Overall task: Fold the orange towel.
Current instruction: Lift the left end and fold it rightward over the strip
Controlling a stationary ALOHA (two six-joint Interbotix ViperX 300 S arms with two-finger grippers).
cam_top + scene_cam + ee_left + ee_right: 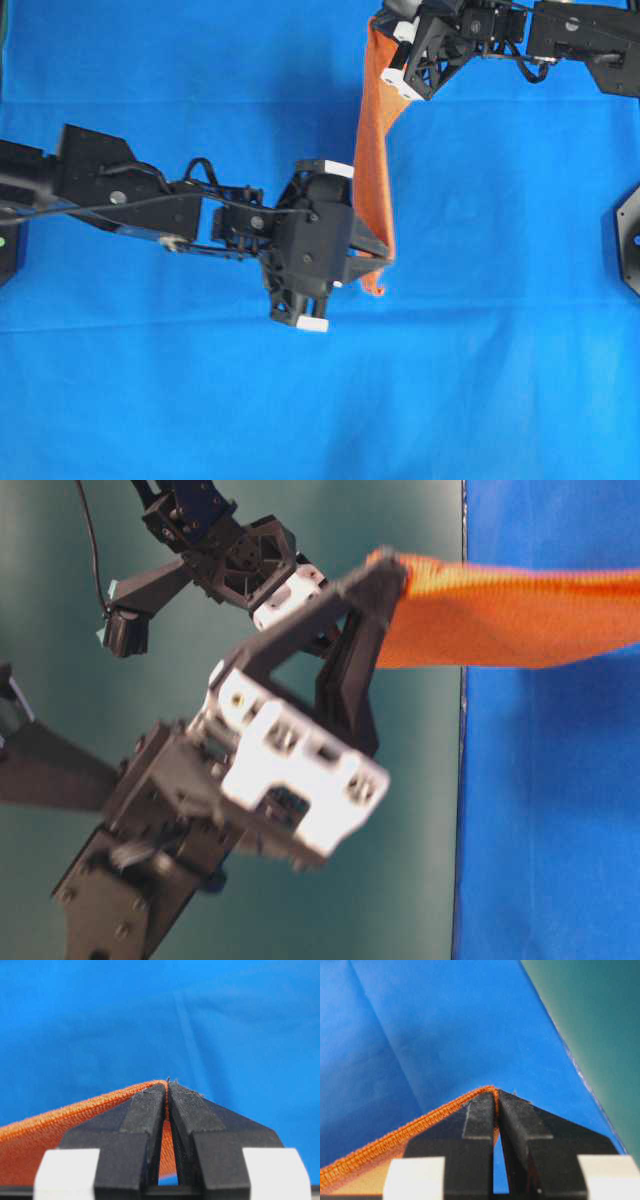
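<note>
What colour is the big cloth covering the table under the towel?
Plain blue, with no pattern; the overhead view shows it best.

A large blue cloth (pixel 150 400) covers the table, meeting a dark green surface (pixel 420 860).

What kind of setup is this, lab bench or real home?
Likely a lab bench: a plain blue cloth covers the table, two robot arms hold one orange towel, and a bare teal backdrop stands behind.

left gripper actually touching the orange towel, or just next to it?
Touching. In the left wrist view the left gripper has its jaws pinched on the hemmed edge of the orange towel, with fabric visible between them. The overhead view agrees.
</note>
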